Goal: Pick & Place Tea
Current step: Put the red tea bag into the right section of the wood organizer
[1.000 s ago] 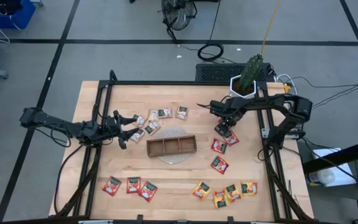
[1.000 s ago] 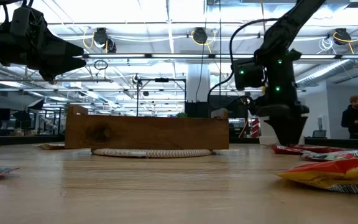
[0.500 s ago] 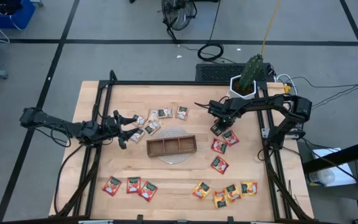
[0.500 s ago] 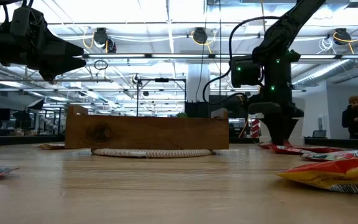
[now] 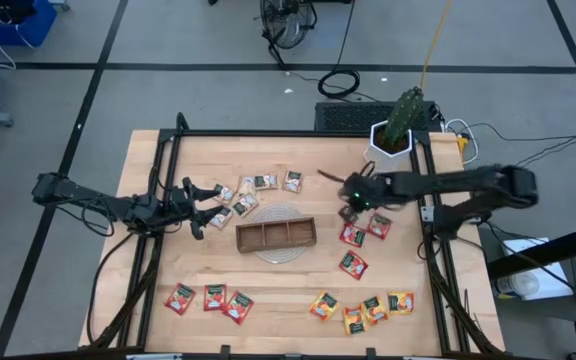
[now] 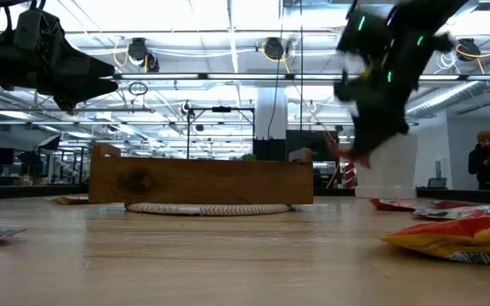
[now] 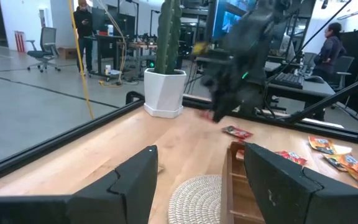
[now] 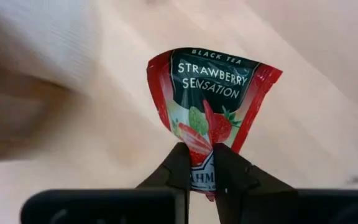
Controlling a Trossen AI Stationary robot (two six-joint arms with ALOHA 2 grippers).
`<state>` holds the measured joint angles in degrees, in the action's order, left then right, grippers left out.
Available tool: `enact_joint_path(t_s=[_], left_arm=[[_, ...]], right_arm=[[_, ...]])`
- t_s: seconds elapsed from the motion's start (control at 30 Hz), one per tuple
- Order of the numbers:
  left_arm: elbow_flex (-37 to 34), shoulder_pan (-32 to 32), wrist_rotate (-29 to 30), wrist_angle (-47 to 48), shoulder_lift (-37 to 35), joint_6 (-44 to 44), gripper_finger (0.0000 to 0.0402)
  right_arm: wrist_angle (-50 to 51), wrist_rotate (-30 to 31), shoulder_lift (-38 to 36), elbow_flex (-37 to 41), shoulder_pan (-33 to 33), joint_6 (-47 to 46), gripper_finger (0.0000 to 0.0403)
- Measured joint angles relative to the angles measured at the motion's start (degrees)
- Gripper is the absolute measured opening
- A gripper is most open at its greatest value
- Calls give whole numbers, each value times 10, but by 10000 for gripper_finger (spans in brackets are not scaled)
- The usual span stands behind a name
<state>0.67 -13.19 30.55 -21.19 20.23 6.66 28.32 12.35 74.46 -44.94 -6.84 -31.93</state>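
Note:
My right gripper (image 8: 199, 167) is shut on a red tea sachet (image 8: 213, 93) labelled black tea, above the table just right of the wooden tray (image 5: 275, 236). In the high view the gripper (image 5: 349, 203) is at the end of the stretched right arm. My left gripper (image 5: 206, 203) stands open, nothing between its fingers, beside the beige sachets (image 5: 243, 205) at the far left. Other red sachets (image 5: 352, 234) lie flat on the table below the right gripper. The tray stands on a round woven mat (image 5: 286, 212). My right gripper pinches the red sachet between its two fingertips (image 8: 180, 167) at the middle of one edge (image 8: 202, 158). The sachet juts out beyond the fingertips, bowed across its width, and is lifted clear of the table (image 6: 357, 158).
Three red sachets (image 5: 214, 297) lie near the front left and several orange-yellow ones (image 5: 373, 308) near the front right. A potted cactus (image 5: 396, 125) stands at the far right edge. Black frame rails (image 5: 164, 190) run along both table sides. A person (image 6: 484, 166) stands beyond the table.
My right gripper has shut on one red sachet among those right of the tray and risen with it, tipping as the arm stretched out; the sachet has come up clear of the table. My left arm has kept still.

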Motion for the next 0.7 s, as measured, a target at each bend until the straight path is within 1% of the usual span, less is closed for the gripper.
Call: enact_joint_path(t_s=[0.07, 0.17, 0.3, 0.43, 0.53, 0.63, 0.7], left_arm=[[0, 0, 0, 0, 0, 0, 239], [0, 0, 0, 0, 0, 0, 239], [0, 0, 0, 0, 0, 0, 239], [0, 0, 0, 0, 0, 0, 239], [0, 0, 0, 0, 0, 0, 239], [0, 0, 0, 0, 0, 0, 239], [0, 0, 0, 0, 0, 0, 239]], right_arm=[[-47, 37, -18, 7, 51, -3, 28], [-146, 88, -20, 6, 114, -3, 28], [-260, 114, 26, 5, 167, 17, 28], [-389, 111, 94, 4, 182, 42, 28], [-453, 99, 142, 5, 185, 59, 28], [-510, 97, 166, 5, 186, 78, 28], [-536, 85, 178, 4, 183, 85, 28]])
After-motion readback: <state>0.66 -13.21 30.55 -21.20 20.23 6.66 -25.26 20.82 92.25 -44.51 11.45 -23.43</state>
